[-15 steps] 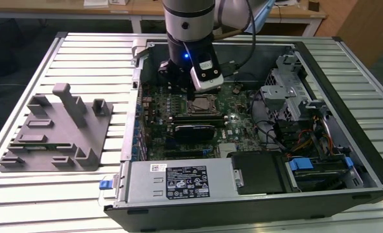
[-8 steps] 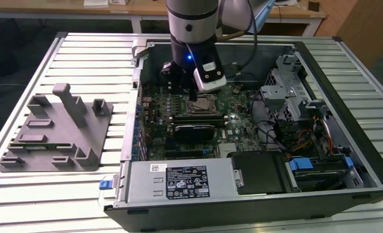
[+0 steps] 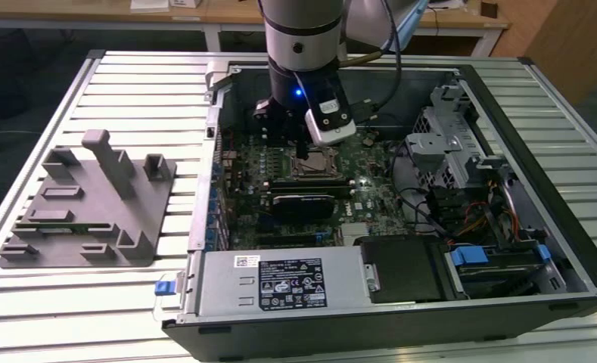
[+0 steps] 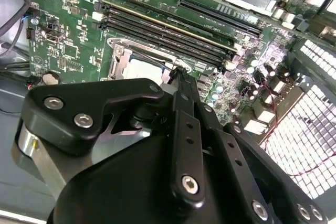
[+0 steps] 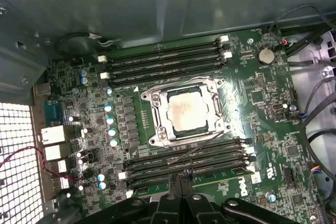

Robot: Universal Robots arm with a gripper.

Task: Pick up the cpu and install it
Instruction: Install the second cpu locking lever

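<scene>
The cpu (image 5: 185,109), a pale silver square, lies flat inside the metal socket frame (image 5: 157,121) on the green motherboard (image 5: 262,98); the second wrist view shows the cpu (image 4: 144,68) just beyond my fingertips. My gripper (image 5: 185,173) hangs low over the board beside the socket, above the memory slots, fingers pressed together with nothing between them. A thin socket lever wire (image 5: 202,142) runs along the frame's edge near the gripper (image 4: 178,74). In the exterior view the gripper (image 3: 303,153) reaches down inside the open computer case, right by the socket (image 3: 316,161).
Memory slots (image 5: 168,61) flank the socket on two sides. A graphics card (image 3: 303,204), a power supply (image 3: 278,281) and a drive cage (image 3: 449,151) crowd the case. A grey moulded fixture (image 3: 86,208) sits on the slatted table at the exterior view's left.
</scene>
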